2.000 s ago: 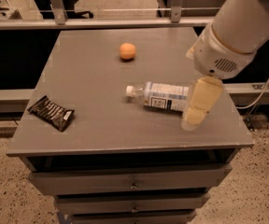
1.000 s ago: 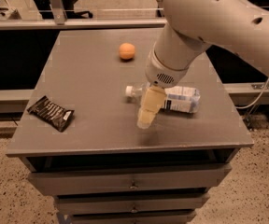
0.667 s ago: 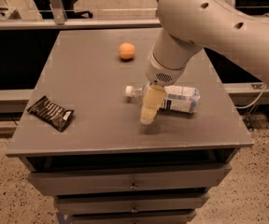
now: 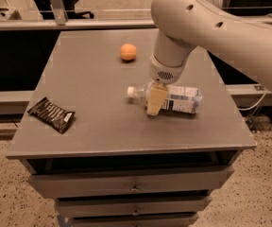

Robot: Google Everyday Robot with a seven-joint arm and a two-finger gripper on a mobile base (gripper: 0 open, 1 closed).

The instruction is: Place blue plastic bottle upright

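The blue plastic bottle lies on its side on the grey table top, white cap pointing left, pale label toward the right. My gripper hangs from the white arm and sits directly over the bottle's neck end, its cream-coloured fingers covering the part just right of the cap. The tips reach down to the table in front of the bottle.
An orange ball rests on the table behind the bottle. A dark snack packet lies near the left front edge. The table is a drawer cabinet with drawers below. A rail and chair legs stand behind it.
My gripper has moved from the bottle's right end to above its neck end, then down around it. The bottle has stayed lying on its side.
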